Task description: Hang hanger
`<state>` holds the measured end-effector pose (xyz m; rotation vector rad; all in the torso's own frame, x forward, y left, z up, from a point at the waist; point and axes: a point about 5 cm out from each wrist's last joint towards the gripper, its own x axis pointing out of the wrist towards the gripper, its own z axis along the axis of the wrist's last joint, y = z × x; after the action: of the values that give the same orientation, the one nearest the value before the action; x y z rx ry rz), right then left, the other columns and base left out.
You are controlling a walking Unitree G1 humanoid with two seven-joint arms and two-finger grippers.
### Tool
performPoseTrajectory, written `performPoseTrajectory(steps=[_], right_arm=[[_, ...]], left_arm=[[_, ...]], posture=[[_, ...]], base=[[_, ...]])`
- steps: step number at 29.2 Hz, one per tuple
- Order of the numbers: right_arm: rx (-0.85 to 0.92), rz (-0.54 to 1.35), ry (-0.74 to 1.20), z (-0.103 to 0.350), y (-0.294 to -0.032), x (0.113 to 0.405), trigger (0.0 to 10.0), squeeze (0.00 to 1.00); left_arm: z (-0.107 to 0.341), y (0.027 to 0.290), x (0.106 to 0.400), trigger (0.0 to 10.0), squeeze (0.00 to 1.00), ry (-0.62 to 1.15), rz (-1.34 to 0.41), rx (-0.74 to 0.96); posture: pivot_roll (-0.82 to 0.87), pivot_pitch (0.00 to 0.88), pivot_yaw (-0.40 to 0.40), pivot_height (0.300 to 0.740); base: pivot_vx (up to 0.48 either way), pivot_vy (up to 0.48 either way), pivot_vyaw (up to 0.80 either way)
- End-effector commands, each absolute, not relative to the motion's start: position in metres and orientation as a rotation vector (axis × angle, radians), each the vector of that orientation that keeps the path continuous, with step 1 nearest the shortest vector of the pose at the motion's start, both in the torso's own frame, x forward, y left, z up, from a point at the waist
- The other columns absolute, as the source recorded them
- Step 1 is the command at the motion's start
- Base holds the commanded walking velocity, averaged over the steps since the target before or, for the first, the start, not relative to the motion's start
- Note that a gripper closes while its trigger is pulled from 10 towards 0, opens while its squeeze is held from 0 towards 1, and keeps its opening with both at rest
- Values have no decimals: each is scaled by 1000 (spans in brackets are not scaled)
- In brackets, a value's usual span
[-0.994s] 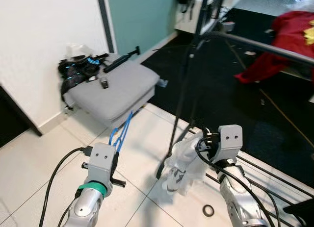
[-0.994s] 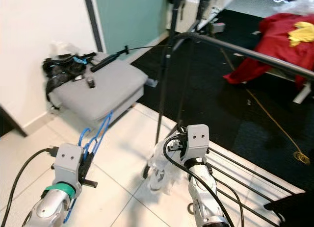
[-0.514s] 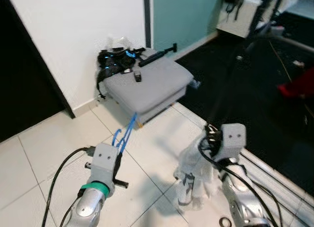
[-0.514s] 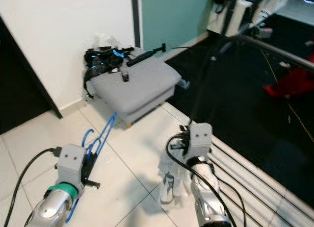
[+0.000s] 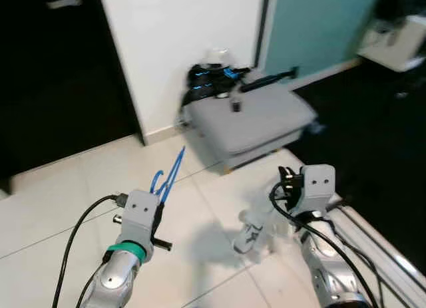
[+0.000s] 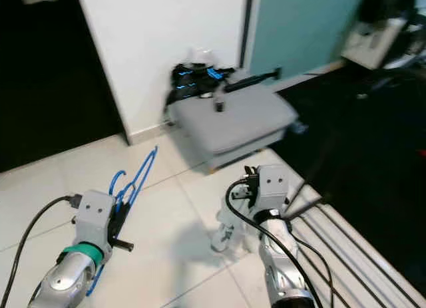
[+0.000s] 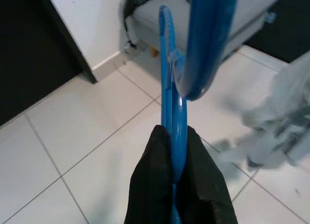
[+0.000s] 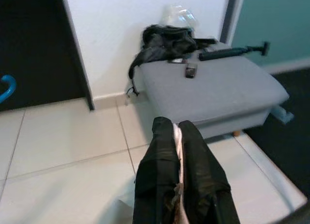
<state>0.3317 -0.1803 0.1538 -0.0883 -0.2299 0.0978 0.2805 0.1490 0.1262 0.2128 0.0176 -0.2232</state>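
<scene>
The left tool [image 7: 175, 183] is clamped on the blue hanger [image 5: 168, 177], whose long axis runs forward from it toward the grey cushion [image 5: 256, 120], while the right tool [image 8: 178, 185] grips a white garment [image 5: 256, 228] alongside, low over the floor.

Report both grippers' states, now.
Left gripper: shut on the blue hanger.
Right gripper: shut on a white garment.

grey cushion [image 5: 256, 122], black bag [image 5: 208, 82], white wall [image 5: 180, 42]
</scene>
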Motion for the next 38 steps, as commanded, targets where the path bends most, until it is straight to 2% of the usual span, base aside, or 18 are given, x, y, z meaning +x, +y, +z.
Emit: performPoseTrajectory(steps=[1, 4, 6, 9, 12, 16, 24, 38], right_arm=[[-112, 142, -260, 165, -182, 335, 10000, 0], [-126, 163, -260, 169, -185, 336, 10000, 0], [-168, 259, -248, 181, -191, 339, 10000, 0], [-205, 303, -251, 192, -198, 340, 10000, 0], [-237, 310, -267, 201, -204, 341, 10000, 0], [-243, 312, -271, 202, -205, 341, 10000, 0], [-307, 372, -269, 208, -199, 339, 10000, 0], [-260, 354, -272, 203, -194, 333, 10000, 0]], left_arm=[[127, 151, 278, 10000, 0, 25, -267, 236], [129, 150, 278, 10000, 0, 21, -292, 245], [138, 146, 278, 10000, 0, 0, -368, 245], [145, 142, 279, 10000, 0, -17, -412, 233], [149, 138, 281, 10000, 0, -25, -410, 188], [149, 138, 282, 10000, 0, -25, -410, 181], [152, 132, 285, 10000, 0, -18, -430, 134], [154, 130, 289, 10000, 0, -19, -428, 149]], posture=[[-104, 182, 58, 740], [-104, 182, 58, 740], [-112, 181, 52, 740], [-116, 180, 49, 740], [-120, 178, 46, 740], [-120, 178, 46, 740], [-128, 169, 52, 740], [-136, 172, 65, 740]], base=[[0, 0, 738], [0, 0, 738], [0, 0, 0], [0, 0, 0], [0, 0, -800], [0, 0, -800], [0, 0, 0], [0, 0, 0]])
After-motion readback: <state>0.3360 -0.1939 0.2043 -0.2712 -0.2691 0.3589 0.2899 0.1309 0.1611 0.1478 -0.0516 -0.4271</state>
